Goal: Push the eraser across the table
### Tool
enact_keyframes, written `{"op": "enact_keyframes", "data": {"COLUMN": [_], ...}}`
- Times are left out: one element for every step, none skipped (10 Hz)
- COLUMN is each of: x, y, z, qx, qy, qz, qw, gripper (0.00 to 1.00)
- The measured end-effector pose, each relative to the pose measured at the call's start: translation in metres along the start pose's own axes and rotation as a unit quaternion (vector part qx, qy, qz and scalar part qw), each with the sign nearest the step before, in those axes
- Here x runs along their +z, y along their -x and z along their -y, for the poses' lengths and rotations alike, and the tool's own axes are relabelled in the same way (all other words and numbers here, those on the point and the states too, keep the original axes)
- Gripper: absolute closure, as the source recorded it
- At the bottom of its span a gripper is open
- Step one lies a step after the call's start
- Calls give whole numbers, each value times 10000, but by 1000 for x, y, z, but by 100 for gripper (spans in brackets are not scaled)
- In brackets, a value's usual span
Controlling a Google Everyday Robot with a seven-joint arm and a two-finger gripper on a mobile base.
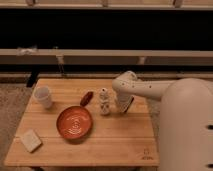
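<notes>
Table, light wood planks: small dark logo mark at lower right corner, too small to read. Pale beige block at lower left. Orange pan, centre-left, nothing inside; reddish-brown handle pointing up-right. White cup at upper left, contents not visible. Small white figure upright at centre. Gripper just right of it, low over the tabletop, fingers pressed together. Eraser not discernible.

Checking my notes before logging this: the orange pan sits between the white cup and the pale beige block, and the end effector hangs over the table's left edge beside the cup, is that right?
Not quite. The camera view shows the end effector right of centre on the table, beside the small white figurine, far from the white cup. The orange pan sits to the right of both the cup and the pale beige block.
</notes>
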Motion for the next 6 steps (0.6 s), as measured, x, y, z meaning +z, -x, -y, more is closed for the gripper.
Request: {"op": "enact_keyframes", "data": {"x": [2, 3, 4, 4, 4, 3], "y": [-5, -10, -17, -23, -27, -33], "z": [0, 1, 1, 1, 1, 1], "qx": [23, 48, 80, 104, 119, 149], "qy": [7, 5, 5, -2, -12, -31], "qz": [11, 18, 14, 9, -1, -13], "qw": [10000, 10000, 10000, 9999, 9999, 9999], "gripper": [100, 100, 100, 100, 100, 100]}}
